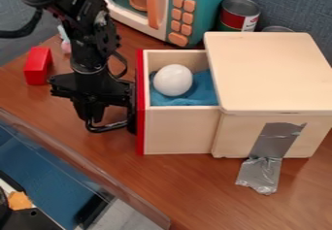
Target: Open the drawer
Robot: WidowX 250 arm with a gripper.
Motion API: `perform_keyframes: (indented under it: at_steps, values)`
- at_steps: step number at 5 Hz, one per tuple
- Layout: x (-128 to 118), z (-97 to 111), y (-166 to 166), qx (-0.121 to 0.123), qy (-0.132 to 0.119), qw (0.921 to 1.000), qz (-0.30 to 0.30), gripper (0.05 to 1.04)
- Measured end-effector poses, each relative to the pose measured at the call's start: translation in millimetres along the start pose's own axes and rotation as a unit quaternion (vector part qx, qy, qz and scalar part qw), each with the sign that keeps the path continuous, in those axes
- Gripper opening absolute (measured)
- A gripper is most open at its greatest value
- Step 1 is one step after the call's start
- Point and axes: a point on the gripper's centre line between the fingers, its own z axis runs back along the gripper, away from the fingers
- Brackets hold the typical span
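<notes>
A: And here's the drawer [179,129], folks, standing open, out on the left side of the pale wooden box [269,71]!

B: Open, yes, with its rear end inside the box. Its red front [141,137] faces left.

A: What's it carrying?

B: A white egg [173,80], sitting on a blue cloth [202,89]!

A: Where's the claw [107,121]?

B: Low on the left, black, pointing down right beside that red front. Released or clenched? Nearly shut, but whether it touches the front, can't tell.

A: The arm [88,44] comes in from the far left, hanging over the brown table [194,190].

B: A red block [38,65] lies left of the arm, well apart from the drawer.

A: Far side, a teal and white microwave [208,6] with orange buttons, its orange handle [156,3] upright!

B: Just right of it, a can [239,14], upright behind the box.

A: And on the near side, silver tape [277,139] runs down the box wall onto the table, crumpled at its near end.
</notes>
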Motion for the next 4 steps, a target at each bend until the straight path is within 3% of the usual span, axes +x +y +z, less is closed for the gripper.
perform_keyframes:
  at_steps: [2,3,4]
  values:
    - [-2.3,-0.5,3.3,0.003,0.002,1.0000,0.001,0.159]
    - [-4.8,-0.3,6.9,0.006,0.003,1.0000,0.001,0.212]
    - [-6.2,2.5,10.9,0.029,0.001,0.9995,-0.010,0.464]
